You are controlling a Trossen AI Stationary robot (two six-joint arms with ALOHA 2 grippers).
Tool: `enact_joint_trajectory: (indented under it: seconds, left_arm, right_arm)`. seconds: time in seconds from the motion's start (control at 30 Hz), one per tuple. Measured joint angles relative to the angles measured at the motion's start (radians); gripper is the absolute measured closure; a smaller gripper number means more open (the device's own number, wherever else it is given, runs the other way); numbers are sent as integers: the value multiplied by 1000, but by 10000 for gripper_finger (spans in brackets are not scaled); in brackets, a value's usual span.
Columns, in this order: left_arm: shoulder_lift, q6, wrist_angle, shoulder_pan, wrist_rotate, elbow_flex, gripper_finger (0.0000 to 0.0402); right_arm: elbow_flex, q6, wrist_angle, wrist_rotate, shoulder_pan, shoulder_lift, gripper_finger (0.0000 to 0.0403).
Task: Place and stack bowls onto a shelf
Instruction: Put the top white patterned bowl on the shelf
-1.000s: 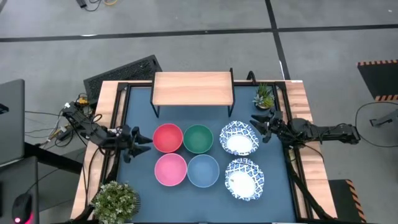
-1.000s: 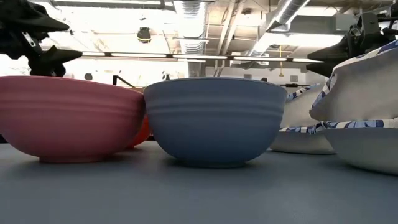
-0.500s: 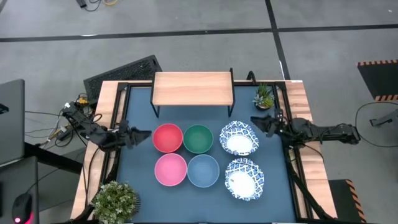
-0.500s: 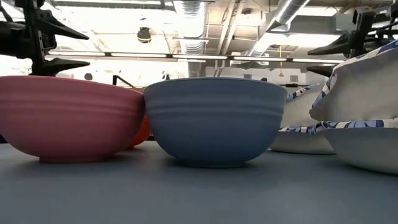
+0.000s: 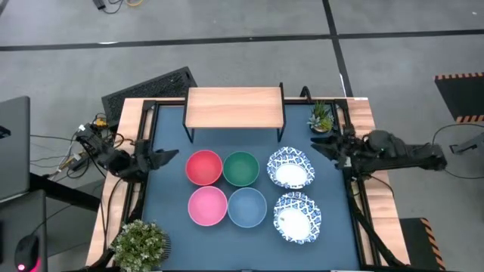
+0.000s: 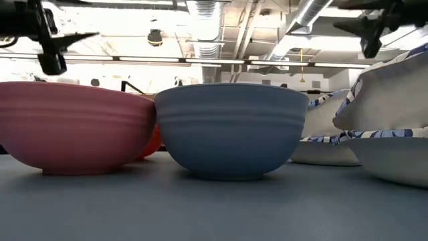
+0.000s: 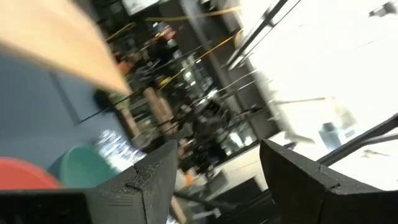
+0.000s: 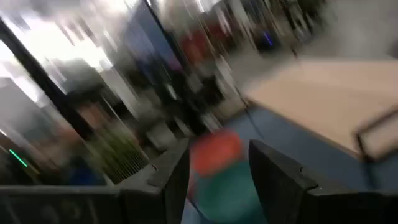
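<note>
Several bowls stand on the blue mat: red (image 5: 203, 167), green (image 5: 241, 168), pink (image 5: 207, 205), light blue (image 5: 246, 207), and two white blue-patterned ones (image 5: 290, 168) (image 5: 296, 217). The wooden shelf (image 5: 234, 108) stands on its black legs at the far side, bare on top. My left gripper (image 5: 168, 156) is open and empty, above the mat left of the red bowl. My right gripper (image 5: 321, 146) is open and empty, right of the far patterned bowl. In the low view the pink (image 6: 73, 124) and light blue (image 6: 231, 127) bowls stand nearest.
A small potted plant (image 5: 321, 116) stands at the far right corner beside the shelf. A larger bushy plant (image 5: 140, 243) stands at the near left corner. The mat's wooden border (image 5: 128, 143) runs along both sides.
Both arms have drawn back and risen. My left gripper has moved toward the table's left edge and up, away from the red bowl. My right gripper has moved toward the right edge and up, away from the far patterned bowl. The bowls have stayed in place.
</note>
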Motion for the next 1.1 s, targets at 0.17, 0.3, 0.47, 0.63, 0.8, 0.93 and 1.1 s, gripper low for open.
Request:
enact_joint_trajectory:
  seconds: [0.17,0.3,0.47,0.63,0.8,0.93,1.1]
  left_arm:
    - [0,160,131,0,2,0,187]
    - [0,227,156,0,-2,0,187]
    - [0,262,146,0,-2,0,187]
    - [0,288,144,0,-22,0,187]
    - [0,312,138,0,-24,0,187]
    - [0,312,137,0,-20,0,187]
    - [0,312,135,0,-15,0,187]
  right_arm:
    - [297,-98,-455,-2,18,315,211]
    - [473,-181,-747,-11,84,537,189]
    - [614,-251,-914,-70,195,751,133]
    - [670,-245,-937,-100,306,895,99]
    - [672,-240,-912,-84,369,1012,98]
    - [672,-218,-890,-26,365,1111,99]
    - [672,-240,-856,-15,347,1213,99]
